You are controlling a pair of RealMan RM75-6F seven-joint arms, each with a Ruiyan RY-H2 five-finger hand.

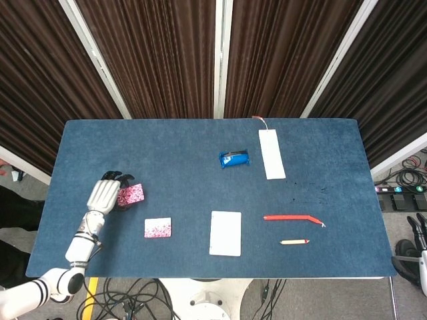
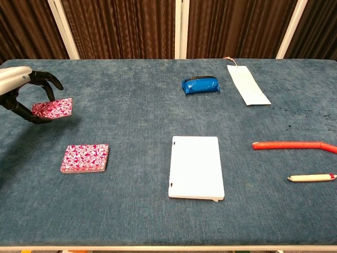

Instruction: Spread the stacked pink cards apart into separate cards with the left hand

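Observation:
A stack of pink patterned cards (image 1: 158, 228) (image 2: 85, 158) lies on the blue table near its front left. My left hand (image 1: 105, 193) (image 2: 20, 87) is farther back and to the left of the stack, pinching a single pink card (image 1: 131, 195) (image 2: 52, 108) by its left edge. The card hangs just above the cloth, slightly tilted. The right hand is at the right edge of the head view.
A white notebook (image 1: 225, 233) (image 2: 195, 166) lies right of the stack. A blue pouch (image 1: 233, 159), a white tagged strip (image 1: 271, 153), a red bent stick (image 1: 292, 218) and a small pencil (image 1: 293, 241) sit further right. The table's left edge (image 1: 50, 200) runs close to my left hand.

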